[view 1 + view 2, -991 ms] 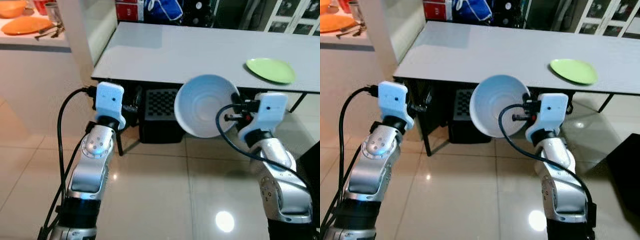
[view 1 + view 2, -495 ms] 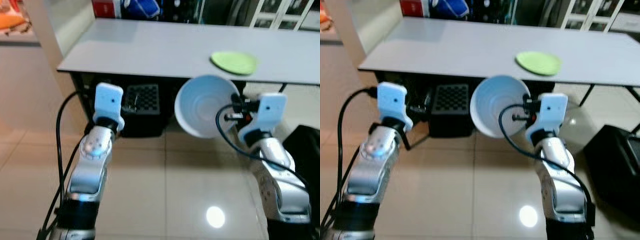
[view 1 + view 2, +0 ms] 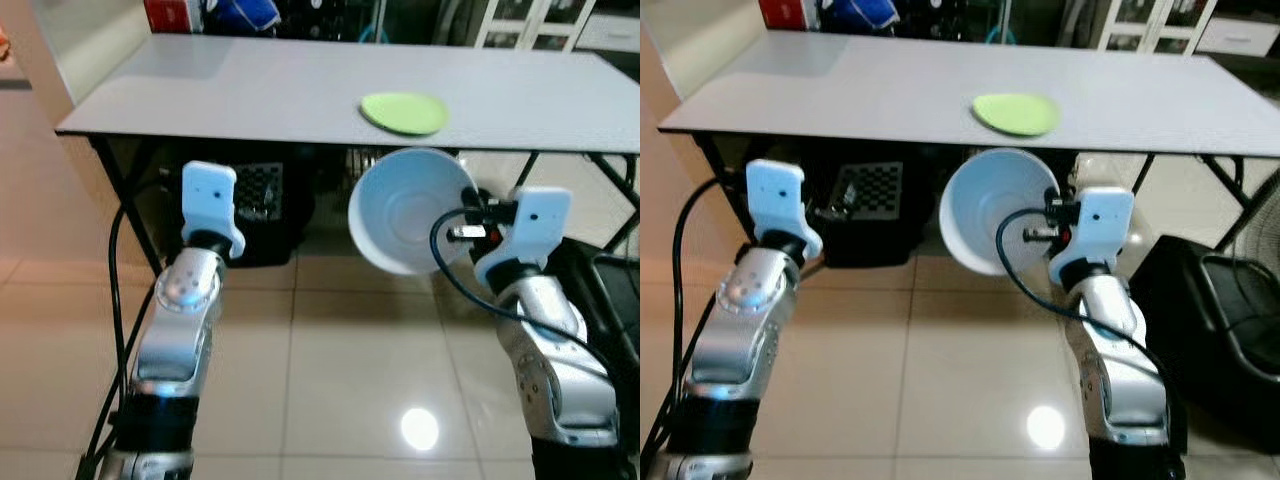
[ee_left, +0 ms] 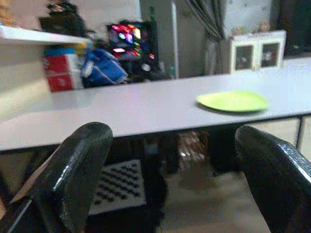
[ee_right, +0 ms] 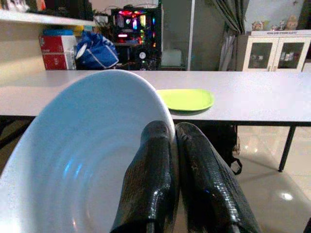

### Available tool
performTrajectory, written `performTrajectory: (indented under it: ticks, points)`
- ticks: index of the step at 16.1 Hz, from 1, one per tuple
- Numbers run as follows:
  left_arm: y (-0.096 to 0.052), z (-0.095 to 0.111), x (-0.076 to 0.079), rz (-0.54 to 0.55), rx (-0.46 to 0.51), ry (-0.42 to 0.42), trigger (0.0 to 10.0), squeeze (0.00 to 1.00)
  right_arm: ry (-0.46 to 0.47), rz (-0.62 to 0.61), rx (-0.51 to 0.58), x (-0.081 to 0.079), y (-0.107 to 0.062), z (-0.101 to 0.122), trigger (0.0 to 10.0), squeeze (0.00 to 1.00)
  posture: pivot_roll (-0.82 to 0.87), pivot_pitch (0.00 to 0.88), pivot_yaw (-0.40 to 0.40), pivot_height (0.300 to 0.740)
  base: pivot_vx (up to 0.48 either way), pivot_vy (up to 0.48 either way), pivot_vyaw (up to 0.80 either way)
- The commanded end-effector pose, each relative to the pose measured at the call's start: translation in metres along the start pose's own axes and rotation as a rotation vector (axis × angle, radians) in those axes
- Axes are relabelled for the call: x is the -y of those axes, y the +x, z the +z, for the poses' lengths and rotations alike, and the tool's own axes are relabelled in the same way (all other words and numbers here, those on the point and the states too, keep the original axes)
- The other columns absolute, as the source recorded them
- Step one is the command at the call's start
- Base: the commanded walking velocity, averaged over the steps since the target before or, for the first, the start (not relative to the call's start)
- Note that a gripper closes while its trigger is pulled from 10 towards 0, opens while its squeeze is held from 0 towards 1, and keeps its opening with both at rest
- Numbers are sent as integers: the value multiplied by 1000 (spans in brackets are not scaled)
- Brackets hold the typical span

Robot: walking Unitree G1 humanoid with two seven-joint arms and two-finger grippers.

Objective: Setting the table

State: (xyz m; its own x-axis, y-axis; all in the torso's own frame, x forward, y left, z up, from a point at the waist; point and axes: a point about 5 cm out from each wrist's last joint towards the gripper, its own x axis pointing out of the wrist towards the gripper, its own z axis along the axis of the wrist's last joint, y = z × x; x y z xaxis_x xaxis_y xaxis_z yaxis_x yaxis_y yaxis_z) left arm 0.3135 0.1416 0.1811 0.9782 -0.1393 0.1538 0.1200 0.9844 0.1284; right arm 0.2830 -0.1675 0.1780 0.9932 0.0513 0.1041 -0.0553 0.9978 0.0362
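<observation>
From the head views, a white round ceramic bowl [image 3: 410,208] is carried tilted on edge, short of the long grey table [image 3: 250,95], its rim pinched by the right gripper [image 3: 1052,222], presumably so it travels steady. A flat lime-green plate [image 3: 404,111] is already laid near the table's front edge. In the left wrist view, the left gripper [image 4: 170,165] is held spread and empty, kept free. In the right wrist view, two black fingers [image 5: 150,179] are clamped across the bowl's rim.
</observation>
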Motion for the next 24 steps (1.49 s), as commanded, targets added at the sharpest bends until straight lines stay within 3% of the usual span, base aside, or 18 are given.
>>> performTrajectory:
  ticks: [1,6,18,24]
  points:
    - [2,4,7,-26,10,-6,10000,0,-3,-28,50,5,0,9,10000,0,-38,0,9,740,364,-311,0]
    - [2,3,6,-21,-4,-15,10000,0,14,-43,54,6,0,11,10000,0,-39,0,14,740,367,-285,0]
    - [5,7,-8,16,-19,-43,10000,0,54,-50,66,1,3,16,10000,0,-28,0,14,740,286,0,0]
    - [6,9,-4,4,-24,-48,10000,0,71,-40,51,-3,7,15,10000,0,-16,0,15,740,262,0,0]
